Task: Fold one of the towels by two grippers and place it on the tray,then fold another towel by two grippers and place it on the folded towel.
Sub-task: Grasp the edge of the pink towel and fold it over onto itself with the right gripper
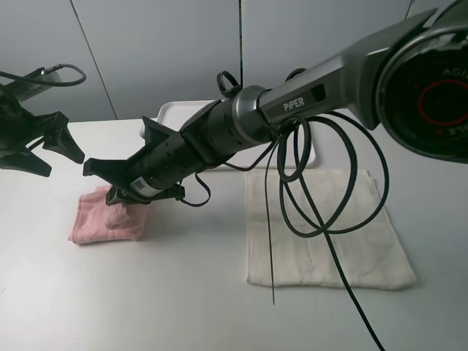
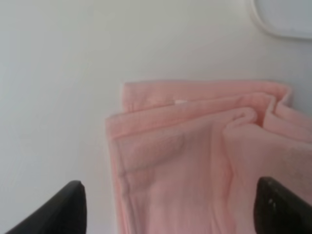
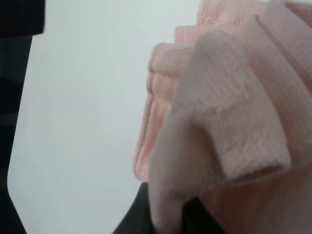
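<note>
Right arm point(image 1: 292, 106) looms closest, right pincer point(image 1: 119, 196) pinching a raised fold of the pink towel point(image 1: 95, 219), which sits folded on the surface point(image 1: 183, 300), not yet on the tray point(image 1: 172, 111). Left pincer point(image 1: 50, 153) hangs spread and empty near it. Cream towel point(image 1: 329, 234) lies flat, unfolded.

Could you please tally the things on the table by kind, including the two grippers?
Terry towels: 2 (pale pink terry towel, cream off-white terry towel)
White rectangular plastic tray: 1
Black clawed grippers: 2 (left gripper, right gripper)
Total: 5
</note>
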{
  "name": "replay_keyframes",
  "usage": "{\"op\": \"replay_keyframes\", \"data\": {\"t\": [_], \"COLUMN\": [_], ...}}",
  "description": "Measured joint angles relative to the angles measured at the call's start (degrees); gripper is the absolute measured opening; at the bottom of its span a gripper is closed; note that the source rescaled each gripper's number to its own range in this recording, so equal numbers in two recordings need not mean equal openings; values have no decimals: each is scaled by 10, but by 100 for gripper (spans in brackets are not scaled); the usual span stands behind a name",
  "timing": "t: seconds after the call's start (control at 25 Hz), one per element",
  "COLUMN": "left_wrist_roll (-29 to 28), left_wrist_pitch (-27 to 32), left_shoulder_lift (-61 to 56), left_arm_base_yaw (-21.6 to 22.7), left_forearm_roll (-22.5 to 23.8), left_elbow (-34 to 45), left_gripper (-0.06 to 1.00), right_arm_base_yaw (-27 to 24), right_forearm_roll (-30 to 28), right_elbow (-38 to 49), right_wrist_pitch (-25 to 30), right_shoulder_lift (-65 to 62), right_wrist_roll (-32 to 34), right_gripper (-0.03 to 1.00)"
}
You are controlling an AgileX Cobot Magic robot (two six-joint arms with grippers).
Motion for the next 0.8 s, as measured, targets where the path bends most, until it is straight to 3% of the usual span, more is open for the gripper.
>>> {"op": "replay_keyframes", "data": {"t": [0.16,0.32,0.4,0.56,0.8], "left_wrist_roll": [15,36,52,84,100], "left_wrist_pitch": [6,11,15,17,17], "left_shoulder_lift": [-7,-8,-8,-8,-8], "left_arm_base_yaw": [0,0,0,0,0], "left_forearm_roll": [-14,-44,-65,-99,-108], "left_elbow": [-5,-5,-5,-5,-5], "left_gripper": [90,90,90,90,90], "right_arm_base_yaw": [0,2,12,37,26], "right_forearm_roll": [-1,49,103,164,157], "right_elbow": [0,0,0,0,0], "right_wrist_pitch": [2,5,-1,-16,-16], "right_shoulder_lift": [0,0,0,0,-6], "right_wrist_roll": [14,3,-23,-96,-130], "right_gripper": [8,39,48,50,54]}}
